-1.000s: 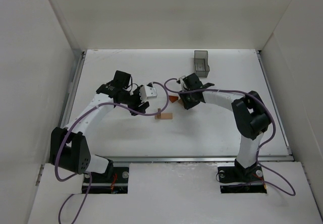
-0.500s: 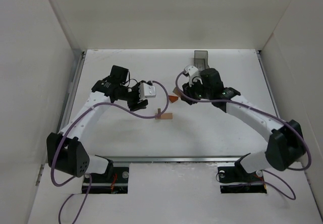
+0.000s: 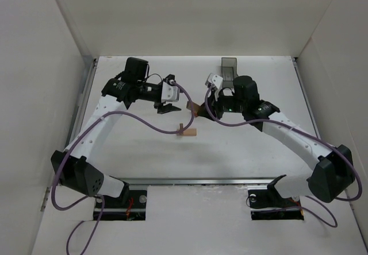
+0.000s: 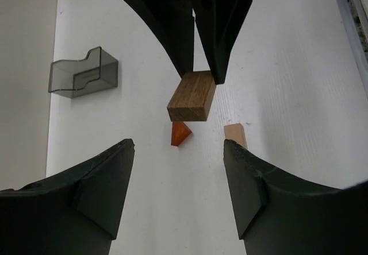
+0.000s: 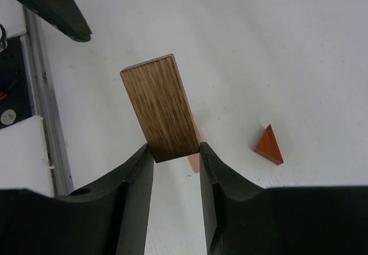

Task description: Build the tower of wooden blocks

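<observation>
Black left tool (image 3: 168,108) (image 4: 178,150): fingers spread wide with nothing between them; it hangs over the desk (image 3: 132,146) left of centre, facing the right tool.
Left arm (image 3: 92,126): reaches from its base at the near left edge far out over the desk.
Tan blocks (image 3: 188,132): on the desk near the centre, nearer the bases than both tools. From above, a pale piece lies flat with what looks like a narrower piece upright at its left end. The left wrist view shows only one pale block (image 4: 235,135), free of both tools.
Brown block (image 3: 193,108) (image 4: 192,96) (image 5: 161,108): darker grained wood, rectangular. It is pinched at one end and held off the desk, its free end sticking out toward the left tool. It sits between the two tools and touches only the right one.
Right tool (image 3: 198,104) (image 4: 201,76) (image 5: 176,151): clamped on the brown block, one finger on each side of it.
Triangle (image 4: 180,133) (image 5: 269,145): orange, lying alone on the desk, near the tan blocks but apart from them. From above it shows only as a small patch beside the right tool.
Bin (image 3: 229,66) (image 4: 83,71): dark grey and translucent, at the far edge of the desk beyond the right tool, well apart from the blocks.
Right arm (image 3: 293,140): stretched from the near right base toward the centre.
</observation>
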